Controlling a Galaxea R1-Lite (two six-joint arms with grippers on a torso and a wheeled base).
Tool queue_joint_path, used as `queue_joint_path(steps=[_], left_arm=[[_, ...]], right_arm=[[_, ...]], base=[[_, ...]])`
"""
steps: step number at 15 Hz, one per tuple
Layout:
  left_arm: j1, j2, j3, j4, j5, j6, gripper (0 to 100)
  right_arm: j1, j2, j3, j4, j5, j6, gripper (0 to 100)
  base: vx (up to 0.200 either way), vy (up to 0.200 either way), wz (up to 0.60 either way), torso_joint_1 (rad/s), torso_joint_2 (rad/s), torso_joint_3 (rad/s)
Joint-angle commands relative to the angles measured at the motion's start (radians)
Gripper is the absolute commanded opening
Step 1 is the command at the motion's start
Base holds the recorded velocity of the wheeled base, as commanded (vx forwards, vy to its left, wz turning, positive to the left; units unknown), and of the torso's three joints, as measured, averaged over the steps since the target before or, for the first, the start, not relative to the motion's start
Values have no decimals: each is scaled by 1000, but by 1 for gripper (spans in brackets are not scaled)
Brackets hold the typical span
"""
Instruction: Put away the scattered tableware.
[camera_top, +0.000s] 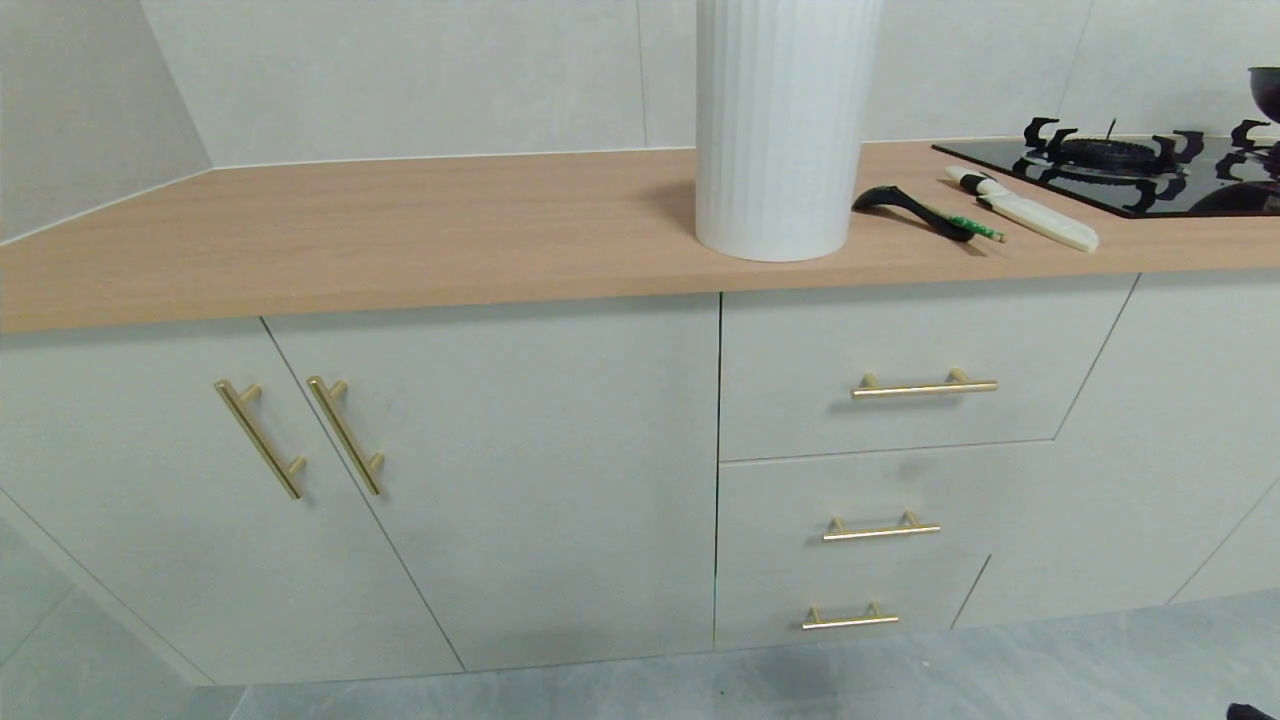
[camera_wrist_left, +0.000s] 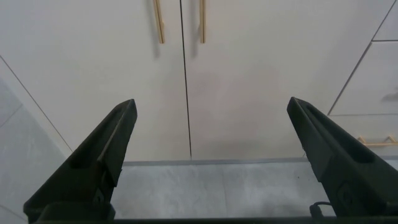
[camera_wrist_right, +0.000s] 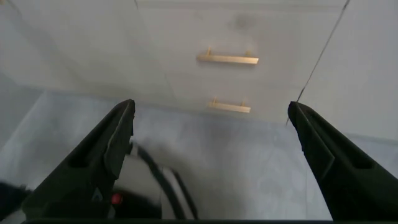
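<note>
Tableware lies on the worktop (camera_top: 400, 230), right side, between the white ribbed holder (camera_top: 778, 130) and the hob (camera_top: 1120, 165): black ladle (camera_top: 900, 205), green stick (camera_top: 978, 228) touching the ladle's handle end, white knife (camera_top: 1040, 220) just beside. All look light and stiff. Smooth plastic, probably slippery, and lying flat on the wood, so little to get under. I'd pinch each mid-handle across the narrow side. Take the knife by its handle; can't tell which end that is from here. Holder is tall and likely the drop target; could tip if knocked.

Left gripper (camera_wrist_left: 210, 106) sits low, facing the cupboard doors (camera_wrist_left: 249, 74), jaws wide, nothing in them. Right gripper (camera_wrist_right: 210, 106) hangs low over the grey floor (camera_wrist_right: 249, 162), facing the drawers (camera_wrist_right: 249, 37), jaws wide, nothing held.

Wood-look worktop, pale tiled wall behind, brass handles below.
</note>
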Motion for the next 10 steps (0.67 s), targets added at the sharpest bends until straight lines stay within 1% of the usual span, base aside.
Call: queue_joint_path(steps=[1,4,5,10], left_arm=[[0,1,0,0,0,-1,100],[0,1,0,0,0,0,100],[0,1,0,0,0,0,100],[0,1,0,0,0,0,100]], right_arm=[[57,274,-67,-15,3,-4,100],[98,525,-102,-139,3,-5,100],[106,606,-111,-205,3,-5,100],[106,990,-148,-512,-14,-22,100]], base=[[0,0,0,0,0,0],[0,0,0,0,0,0],[0,0,0,0,0,0],[0,0,0,0,0,0]])
